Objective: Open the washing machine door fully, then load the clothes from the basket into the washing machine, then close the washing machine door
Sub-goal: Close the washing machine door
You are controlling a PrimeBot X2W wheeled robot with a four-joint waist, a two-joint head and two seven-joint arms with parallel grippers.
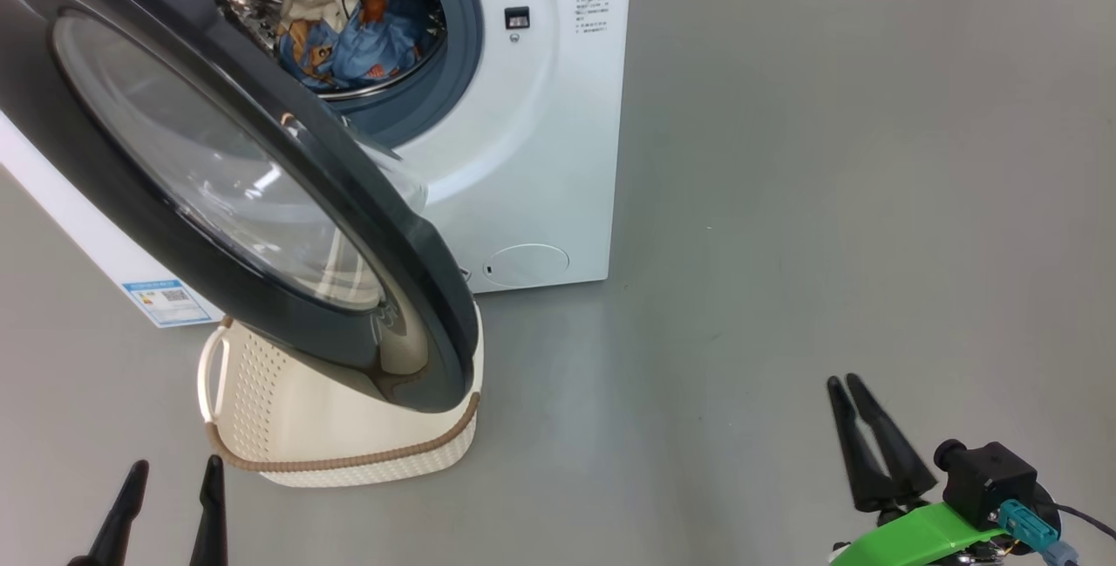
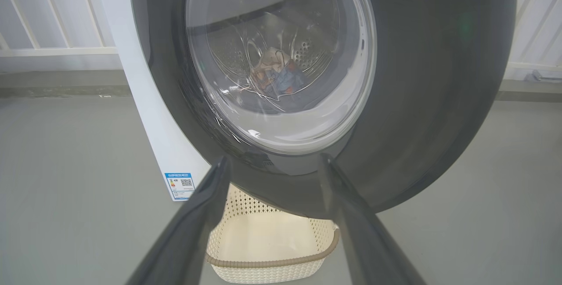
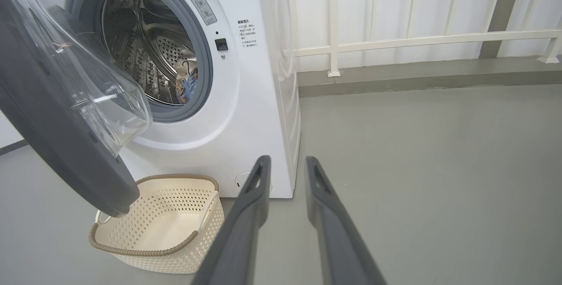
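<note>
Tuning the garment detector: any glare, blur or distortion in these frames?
Head view: even light, pale reflection streaks on the washing machine door glass, clothes sharp. Left wrist view: clothes warped through that bulging glass, left tool's fingers soft. Right wrist view: wide-angle fans the railing posts, basket crisp.
</note>
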